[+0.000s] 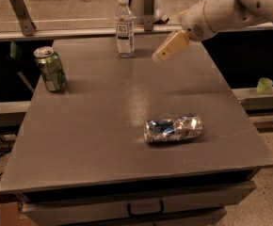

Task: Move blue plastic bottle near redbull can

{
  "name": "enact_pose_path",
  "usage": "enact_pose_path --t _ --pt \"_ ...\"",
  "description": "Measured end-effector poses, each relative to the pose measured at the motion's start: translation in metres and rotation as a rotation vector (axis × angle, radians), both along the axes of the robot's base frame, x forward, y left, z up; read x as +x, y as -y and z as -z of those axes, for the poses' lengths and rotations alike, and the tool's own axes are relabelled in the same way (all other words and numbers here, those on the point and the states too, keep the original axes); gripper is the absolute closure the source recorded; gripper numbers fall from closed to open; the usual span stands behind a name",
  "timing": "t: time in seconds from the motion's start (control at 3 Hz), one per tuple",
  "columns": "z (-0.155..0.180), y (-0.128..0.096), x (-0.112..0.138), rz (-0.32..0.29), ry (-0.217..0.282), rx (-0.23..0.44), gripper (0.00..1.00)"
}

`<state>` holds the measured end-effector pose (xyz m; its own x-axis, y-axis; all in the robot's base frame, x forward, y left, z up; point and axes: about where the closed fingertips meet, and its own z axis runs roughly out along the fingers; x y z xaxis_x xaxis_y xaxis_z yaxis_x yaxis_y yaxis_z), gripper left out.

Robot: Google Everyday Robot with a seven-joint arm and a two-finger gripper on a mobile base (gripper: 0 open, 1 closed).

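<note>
The blue plastic bottle (pixel 124 27) stands upright at the far edge of the table, clear with a white cap and a white-and-dark label. The redbull can (pixel 173 128) lies on its side near the table's front right, silver and blue, dented and wrinkled. My gripper (pixel 162 53) hangs above the far right part of the table, to the right of the bottle and apart from it, holding nothing. The white arm reaches in from the upper right.
A green can (pixel 51 68) with a silver top stands upright near the table's left edge. The grey table (pixel 99 140) has a drawer at the front. A small green cup (pixel 264 84) sits on a ledge at the right. A rail runs behind the table.
</note>
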<state>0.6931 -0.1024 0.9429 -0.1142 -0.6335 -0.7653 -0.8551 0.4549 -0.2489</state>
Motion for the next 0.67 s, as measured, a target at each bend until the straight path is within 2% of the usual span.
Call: enact_pose_path --t 0.33,0.67 --pt "0.003 -0.035 0.047 -0.019 0.015 0.134 0.0" --pt "0.001 -0.081 0.09 -0.055 0.006 0.284 0.0"
